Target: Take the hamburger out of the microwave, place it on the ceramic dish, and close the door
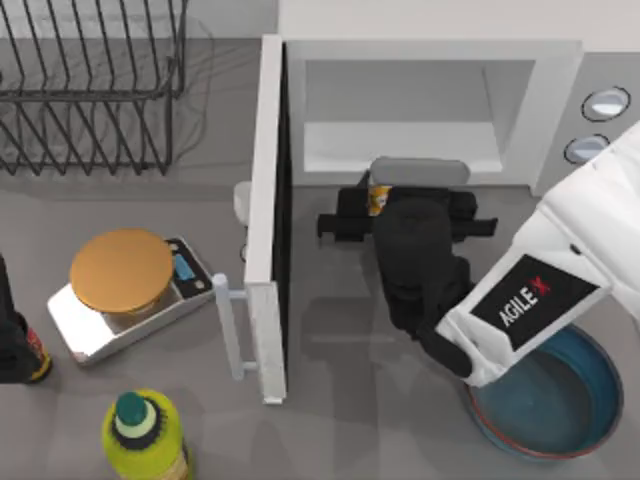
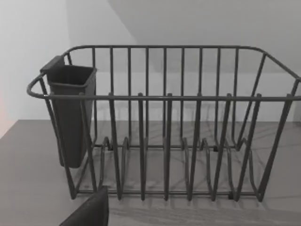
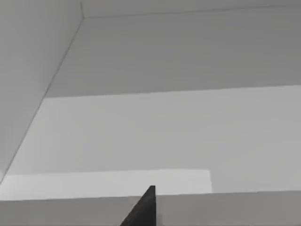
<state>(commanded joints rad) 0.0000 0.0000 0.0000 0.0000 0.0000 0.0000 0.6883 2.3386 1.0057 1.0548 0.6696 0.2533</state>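
White microwave (image 1: 440, 110), one door (image 1: 265, 220) open, one hamburger (image 1: 379, 199) clenched in right pincer (image 1: 385, 205) beside one ceramic dish (image 1: 590, 420).

hamburger (image 1: 378, 199) mostly hidden behind right tool (image 1: 400, 190), ceramic dish (image 1: 575, 425) partly under arm

Wire rack (image 1: 90, 85), copper-topped scale (image 1: 125, 290), green-capped bottle (image 1: 145, 438) share the left.

A rendered kitchen counter: white microwave (image 1: 440, 100), wire dish rack (image 1: 90, 85), kitchen scale (image 1: 125, 290), grey worktop (image 1: 350, 400).
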